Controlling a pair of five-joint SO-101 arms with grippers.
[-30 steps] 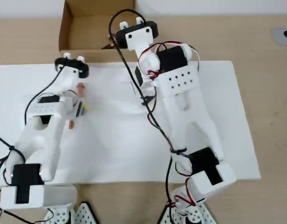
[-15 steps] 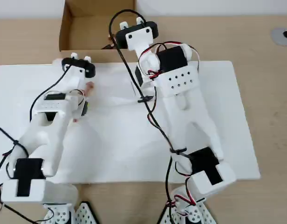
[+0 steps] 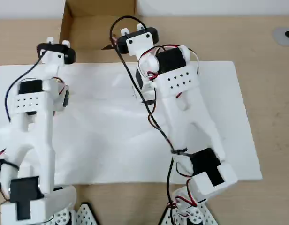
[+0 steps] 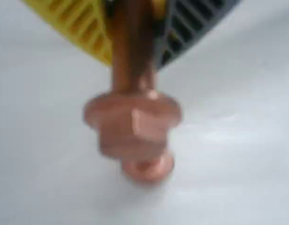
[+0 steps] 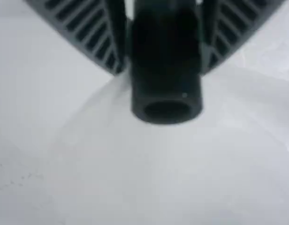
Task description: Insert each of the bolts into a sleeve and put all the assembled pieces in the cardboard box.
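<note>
A copper bolt (image 4: 133,126) with a flanged hex head hangs head-down over the white sheet, its shank clamped in my left gripper (image 4: 135,54) between a yellow finger (image 4: 83,23) and a black one. My right gripper (image 5: 165,56) is shut on a black sleeve (image 5: 167,93), whose open end points down at the sheet. From above, the left arm (image 3: 36,103) stands at the sheet's left side and the right arm (image 3: 175,79) near its far middle. The cardboard box (image 3: 95,28) lies open beyond the sheet's far edge, between the two wrists.
A white sheet (image 3: 111,140) covers the middle of the wooden table (image 3: 266,70). Black and red cables (image 3: 154,117) trail along the right arm. A small grey disc (image 3: 284,35) sits at the far right edge.
The left arm has swung left and towards the far edge of the sheet. The copper pieces seen beside it earlier are out of sight from above. The right arm has barely shifted.
</note>
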